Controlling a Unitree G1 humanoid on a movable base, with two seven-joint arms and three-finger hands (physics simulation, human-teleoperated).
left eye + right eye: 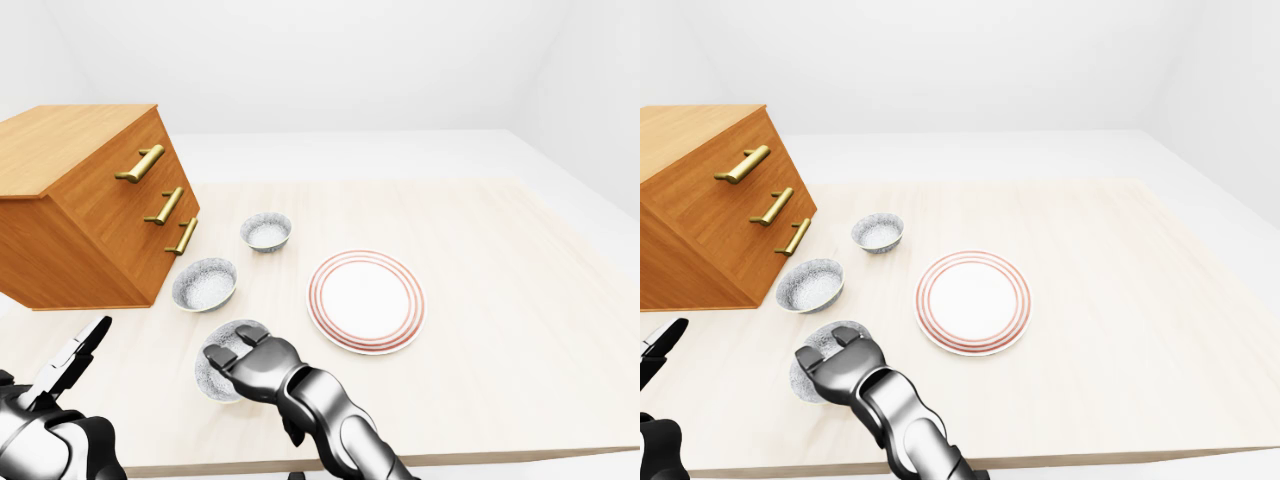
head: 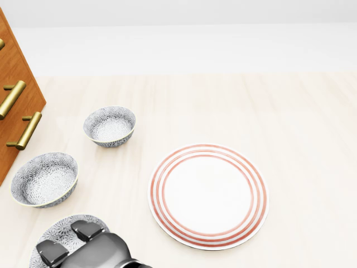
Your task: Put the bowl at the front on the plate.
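Three patterned grey bowls stand in a row on the table, left of a white plate [image 2: 254, 195] with red rings. The bowl lowest in the head view [image 2: 60, 228] sits on the table under my right hand [image 2: 70, 241]. Two of that hand's fingers [image 2: 85, 229] curl down over the rim into the bowl, and its thumb is hidden. Whether they grip the bowl I cannot tell. My left hand [image 1: 88, 342] hovers at the bottom left of the left-eye view, fingers stretched open and holding nothing. The plate has nothing on it.
A middle bowl [image 2: 43, 180] and a far bowl [image 2: 110, 126] stand above the covered one. A wooden chest of drawers [image 1: 90, 200] with brass handles stands at the left on the pale wooden table [image 1: 500, 260]. The table's near edge runs along the bottom of the eye views.
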